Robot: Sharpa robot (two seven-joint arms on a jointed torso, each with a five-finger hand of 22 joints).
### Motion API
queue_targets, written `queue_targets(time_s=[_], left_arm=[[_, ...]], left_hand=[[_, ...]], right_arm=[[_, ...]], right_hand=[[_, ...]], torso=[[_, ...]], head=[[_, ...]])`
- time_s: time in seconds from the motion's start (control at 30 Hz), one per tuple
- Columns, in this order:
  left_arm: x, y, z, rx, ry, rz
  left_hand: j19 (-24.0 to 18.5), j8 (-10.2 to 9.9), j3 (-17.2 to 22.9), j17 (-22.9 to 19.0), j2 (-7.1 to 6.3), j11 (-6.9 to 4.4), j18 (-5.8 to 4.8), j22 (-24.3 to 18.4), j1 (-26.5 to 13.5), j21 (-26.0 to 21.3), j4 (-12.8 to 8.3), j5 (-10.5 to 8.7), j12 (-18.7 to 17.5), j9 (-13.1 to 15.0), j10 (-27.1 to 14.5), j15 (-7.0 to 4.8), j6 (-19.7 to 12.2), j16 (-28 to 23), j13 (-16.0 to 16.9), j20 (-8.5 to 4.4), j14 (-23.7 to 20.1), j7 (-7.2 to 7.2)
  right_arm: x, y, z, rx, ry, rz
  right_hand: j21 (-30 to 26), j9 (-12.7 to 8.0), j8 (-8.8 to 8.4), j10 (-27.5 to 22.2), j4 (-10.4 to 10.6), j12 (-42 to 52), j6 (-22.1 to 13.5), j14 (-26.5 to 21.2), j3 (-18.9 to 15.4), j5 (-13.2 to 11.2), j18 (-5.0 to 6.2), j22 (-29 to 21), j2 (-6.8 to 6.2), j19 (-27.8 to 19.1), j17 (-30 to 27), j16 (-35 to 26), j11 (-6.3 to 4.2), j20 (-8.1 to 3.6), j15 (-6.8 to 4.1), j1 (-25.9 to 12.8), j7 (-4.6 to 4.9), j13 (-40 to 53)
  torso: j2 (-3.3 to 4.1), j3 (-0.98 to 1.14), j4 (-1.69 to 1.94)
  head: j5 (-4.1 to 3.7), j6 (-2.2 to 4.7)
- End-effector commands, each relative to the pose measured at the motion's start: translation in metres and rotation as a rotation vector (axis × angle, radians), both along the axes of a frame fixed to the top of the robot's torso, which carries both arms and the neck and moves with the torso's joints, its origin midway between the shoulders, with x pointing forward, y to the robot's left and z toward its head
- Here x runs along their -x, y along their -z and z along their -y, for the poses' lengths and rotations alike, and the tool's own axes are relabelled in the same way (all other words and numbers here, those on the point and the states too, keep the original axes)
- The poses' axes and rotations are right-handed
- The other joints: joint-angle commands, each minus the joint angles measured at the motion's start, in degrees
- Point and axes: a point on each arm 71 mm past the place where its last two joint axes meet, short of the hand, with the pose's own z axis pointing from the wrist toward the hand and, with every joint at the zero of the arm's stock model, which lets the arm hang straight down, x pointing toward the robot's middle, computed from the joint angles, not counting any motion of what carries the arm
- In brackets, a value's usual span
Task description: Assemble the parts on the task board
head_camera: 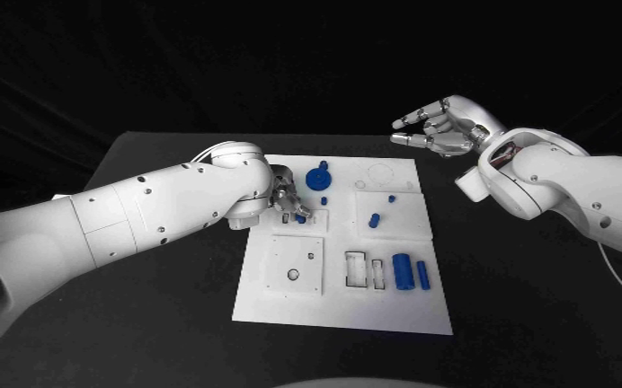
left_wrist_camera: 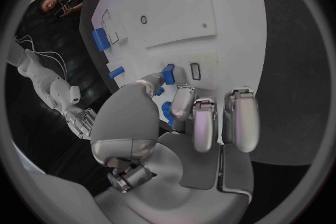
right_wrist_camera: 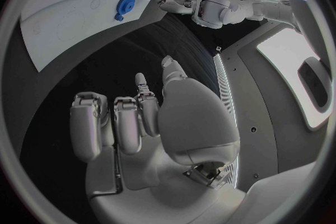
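left hand [left_wrist_camera: 183, 123]: over the left-middle of the board [head_camera: 402, 312], fingertips down on a small blue block [left_wrist_camera: 168, 74], pinched between thumb and a finger; block sits at a small slot [left_wrist_camera: 196, 71], seated or not I can't tell.
right hand [head_camera: 445, 127]: off the board, above the bench [head_camera: 519, 298] past the far right corner, fingers curled loosely apart, holding nothing.
block handling: judging by looks, rigid light plastic, smooth faces, likely slippery; take it on two opposite flat sides, low, so it doesn't twist in the pinch. Not fragile, but a tilted entry will probably jam in the slot.
gear [head_camera: 319, 175]: blue toothed disc at the far-left part of the board; stiff, light; best taken by the rim or hub.
cylinder [head_camera: 404, 271]: lies on its side near the right edge, a thinner bar [head_camera: 424, 275] just beside it; round, will roll if nudged, grab across the middle.
small pegs: one [head_camera: 375, 221] mid-board, tiny ones near it; easy to knock over.
recesses: two rectangular pockets [head_camera: 363, 268] left of the cylinder look vacant; square plate [head_camera: 294, 265] has an open hole; circle outline [head_camera: 381, 174] at the far right holds nothing.
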Motion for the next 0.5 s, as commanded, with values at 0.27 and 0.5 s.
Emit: queue_targets(time_s=[0.27, 0.5], left_arm=[[0.0031, 0.0075, 0.0011, -0.029, 0.016, -0.039], [0.0034, 0.0077, 0.0014, -0.031, 0.02, -0.043]], left_hand=[[3.3, -0.5, -3.3, 15.1, 0.77, -0.12, -0.82, 6.4, 0.1, 0.4, 0.7, -0.04, 0.6, 0.0, 0.8, -0.41, 0.7, 0.2, 0.5, -0.36, 6.0, -0.27], [3.4, -0.6, -4.5, 15.1, 0.83, -0.18, -0.82, 6.5, 0.6, 0.4, 0.7, 0.0, 0.6, 0.0, 0.8, -0.45, 0.8, 0.2, 0.5, -0.4, 6.0, -0.33]], right_arm=[[0.0008, 0.0001, -0.0017, 0.0, -0.016, 0.001], [0.0008, 0.0001, -0.0016, 0.0, -0.017, 0.0]], right_hand=[[-0.2, 0.1, 0.19, 1.1, 0.1, 0.0, -0.3, 4.3, -0.3, 0.3, 0.93, 1.0, -0.08, -0.1, 8.1, -0.3, 0.26, 0.23, 0.2, -0.4, 0.12, 8.7], [-0.2, 0.1, 0.19, 1.1, 0.1, 0.0, -0.3, 4.3, -0.3, 0.3, 0.93, 1.0, -0.08, -0.1, 8.1, -0.3, 0.26, 0.23, 0.2, -0.4, 0.12, 8.7]], torso=[[0.0, 0.0, 0.03], [-0.04, -0.01, 0.07]], head=[[-0.14, -0.22], [-0.16, -0.26]])
